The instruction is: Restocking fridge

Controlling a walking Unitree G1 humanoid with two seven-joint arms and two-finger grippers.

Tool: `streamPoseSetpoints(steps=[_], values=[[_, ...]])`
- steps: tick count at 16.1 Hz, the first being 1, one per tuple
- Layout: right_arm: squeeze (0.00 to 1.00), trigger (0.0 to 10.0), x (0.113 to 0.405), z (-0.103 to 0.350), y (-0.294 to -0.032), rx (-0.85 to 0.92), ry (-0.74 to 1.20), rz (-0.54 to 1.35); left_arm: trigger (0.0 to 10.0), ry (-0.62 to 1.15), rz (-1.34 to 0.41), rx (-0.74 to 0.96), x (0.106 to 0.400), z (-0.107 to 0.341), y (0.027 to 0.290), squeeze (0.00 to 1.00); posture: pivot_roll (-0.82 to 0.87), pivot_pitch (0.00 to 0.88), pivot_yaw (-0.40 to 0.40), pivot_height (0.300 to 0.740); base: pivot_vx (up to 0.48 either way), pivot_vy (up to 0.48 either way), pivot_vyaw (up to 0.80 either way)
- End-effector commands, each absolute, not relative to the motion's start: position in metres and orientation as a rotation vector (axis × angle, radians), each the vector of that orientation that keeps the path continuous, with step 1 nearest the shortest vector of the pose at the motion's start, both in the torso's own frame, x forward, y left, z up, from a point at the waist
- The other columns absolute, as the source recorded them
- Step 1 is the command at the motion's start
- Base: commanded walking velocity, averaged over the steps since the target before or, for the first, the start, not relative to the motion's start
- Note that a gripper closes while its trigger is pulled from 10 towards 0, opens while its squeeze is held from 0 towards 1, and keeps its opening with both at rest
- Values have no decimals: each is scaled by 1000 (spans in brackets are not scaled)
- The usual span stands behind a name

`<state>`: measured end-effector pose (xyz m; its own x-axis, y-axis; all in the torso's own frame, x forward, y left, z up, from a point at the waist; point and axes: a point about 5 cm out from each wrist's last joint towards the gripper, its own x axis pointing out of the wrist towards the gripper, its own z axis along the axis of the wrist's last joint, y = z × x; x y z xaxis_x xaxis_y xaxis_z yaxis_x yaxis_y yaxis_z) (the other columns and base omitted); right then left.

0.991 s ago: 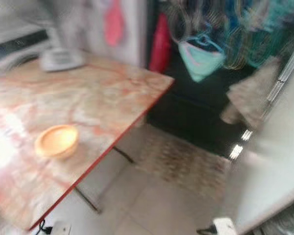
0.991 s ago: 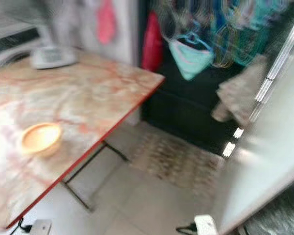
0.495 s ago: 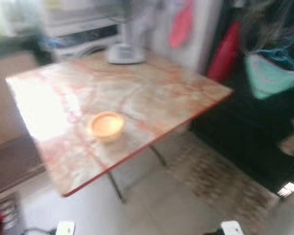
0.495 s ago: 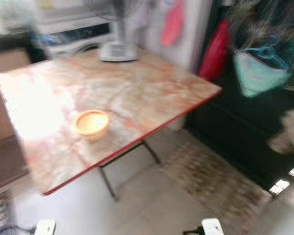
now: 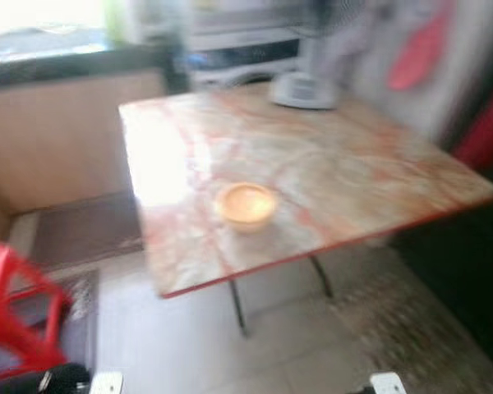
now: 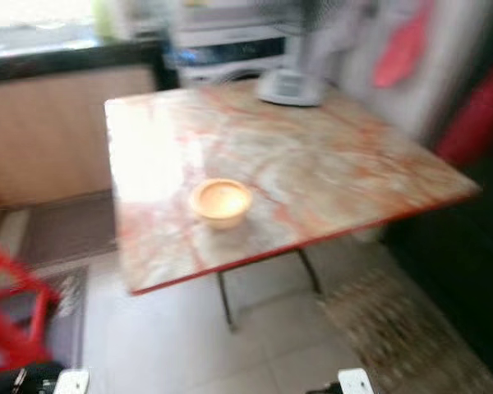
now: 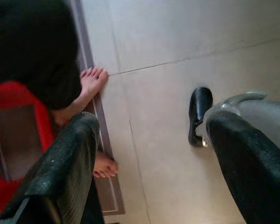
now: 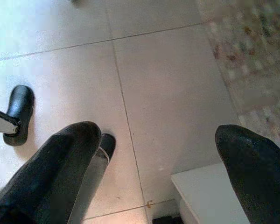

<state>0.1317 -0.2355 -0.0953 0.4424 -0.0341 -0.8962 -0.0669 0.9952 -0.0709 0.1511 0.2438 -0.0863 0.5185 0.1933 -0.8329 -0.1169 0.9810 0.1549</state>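
A: Checking arm pose. Left gripper (image 7: pixel 149 154) hangs low, pointing down at the tiled floor (image 7: pixel 177 42); fingers (image 7: pixel 67 163) spread wide, holding nothing. A person's bare feet (image 7: pixel 94 79) show beside a red stool (image 7: pixel 18 116).

B: Right gripper (image 8: pixel 158 163)?

A: Same: hangs pointing at the floor, fingers (image 8: pixel 56 172) wide apart, empty. Patterned rug (image 8: pixel 252 60) nearby.

B: Fridge or stock?

A: Can't tell from these blurred views. Ahead: marble-topped table (image 5: pixel 353 180) with a small orange bowl (image 5: pixel 246 205) on it, near the front edge.
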Motion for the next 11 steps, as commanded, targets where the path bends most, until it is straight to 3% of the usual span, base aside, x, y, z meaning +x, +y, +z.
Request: streamPoseSetpoints(steps=[1, 4, 7, 9, 10, 11], values=[[0, 10000, 138, -94, -231, -97, 1106, 40, 10000, 1002, 214, 81, 149, -86, 248, 0, 78, 0, -42, 740, 0, 0, 0], [0, 10000, 137, -94, -232, -100, 1109, 45, 10000, 952, 227, 119, 152, -83, 249, 0, 84, 0, -47, 740, 0, 0, 0], [0, 10000, 136, -94, -233, -96, 1111, 42, 10000, 786, 332, 155, 157, -75, 251, 0, 89, 0, -51, 740, 0, 0, 0], [0, 10000, 136, -94, -234, -110, 1119, 56, 10000, 610, 372, 253, 176, -57, 253, 0, 92, 0, -51, 740, 0, 0, 0], [0, 10000, 136, -94, -235, -128, 1122, 67, 10000, 406, 426, 336, 197, -29, 261, 0, 94, 0, -50, 740, 0, 0, 0], [0, 10000, 135, -94, -235, -126, 1122, 68, 10000, 351, 462, 369, 198, -20, 266, 0, 96, 0, -52, 740, 0, 0, 0]])
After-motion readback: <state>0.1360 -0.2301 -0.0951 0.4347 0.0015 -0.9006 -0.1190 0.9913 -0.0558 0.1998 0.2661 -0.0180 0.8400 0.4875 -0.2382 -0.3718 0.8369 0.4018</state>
